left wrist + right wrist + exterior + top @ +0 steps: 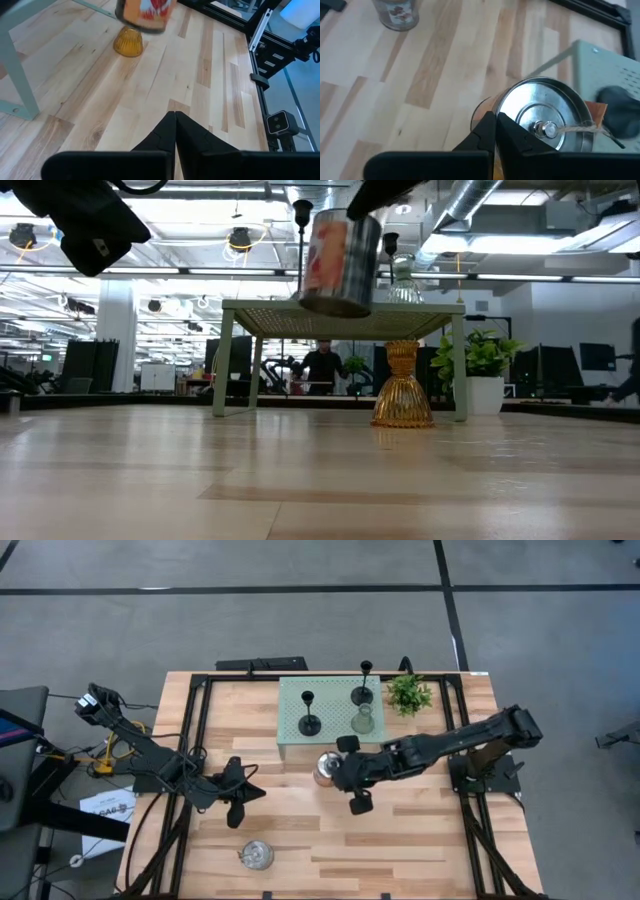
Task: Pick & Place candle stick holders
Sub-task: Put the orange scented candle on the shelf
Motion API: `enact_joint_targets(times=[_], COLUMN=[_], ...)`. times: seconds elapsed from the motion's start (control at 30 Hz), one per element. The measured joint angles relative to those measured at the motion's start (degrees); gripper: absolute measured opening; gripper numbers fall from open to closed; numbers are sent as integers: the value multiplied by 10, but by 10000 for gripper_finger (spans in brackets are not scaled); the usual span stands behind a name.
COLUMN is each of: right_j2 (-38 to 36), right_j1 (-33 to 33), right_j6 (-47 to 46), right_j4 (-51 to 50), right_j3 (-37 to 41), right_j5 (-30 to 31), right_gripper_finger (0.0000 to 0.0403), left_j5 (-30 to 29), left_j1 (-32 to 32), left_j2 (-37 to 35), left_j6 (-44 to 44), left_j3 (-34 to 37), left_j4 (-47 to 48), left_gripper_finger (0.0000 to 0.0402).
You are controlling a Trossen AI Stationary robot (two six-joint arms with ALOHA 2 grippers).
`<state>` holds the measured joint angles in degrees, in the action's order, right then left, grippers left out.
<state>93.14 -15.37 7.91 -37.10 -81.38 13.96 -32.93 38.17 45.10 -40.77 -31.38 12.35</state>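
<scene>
My right gripper (336,772) is shut on a silvery cup holder (324,768), held in the air just off the near edge of the pale green stand (290,730). Two black stemmed holders (309,712) (363,686) and a clear glass one (363,721) stand on the stand's top. An amber glass holder (403,386) stands on the table in front of the stand. A second silvery cup (255,855) stands on the table near the front edge. My left gripper (243,796) is shut and empty, left of centre over the table. My right gripper holds the silvery cup by its rim (504,106), on the side nearest the wrist. The cup's wall sits between the two fingers; one finger (515,132) seems to lie over the inside and the other outside. The cup hangs clear of the table (340,250), mouth up and a little tilted.
A small green potted plant (408,693) stands right of the stand at the far side. The stand's legs (222,360) rise from the table. Black frame rails (200,730) run along the table's left, right and far edges. Bare wood lies at the table's near right.
</scene>
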Motion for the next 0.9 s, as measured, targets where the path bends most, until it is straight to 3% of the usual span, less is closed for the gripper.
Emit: enact_joint_targets(times=[0.27,0.5,0.9], right_j2=[-20,-20,-20], right_j1=[3,39,101], right_j6=[17,33,62], right_j4=[-53,-87,-121], right_j3=[-53,-102,-104], right_j5=[58,63,70], right_gripper_finger=[0,0,0], left_j5=[-1,-1,-1], left_j1=[0,0,0], left_j2=[0,0,0], left_j6=[0,0,0], left_j3=[0,0,0], left_j4=[0,-3,-4], left_gripper_finger=[5,7,8])
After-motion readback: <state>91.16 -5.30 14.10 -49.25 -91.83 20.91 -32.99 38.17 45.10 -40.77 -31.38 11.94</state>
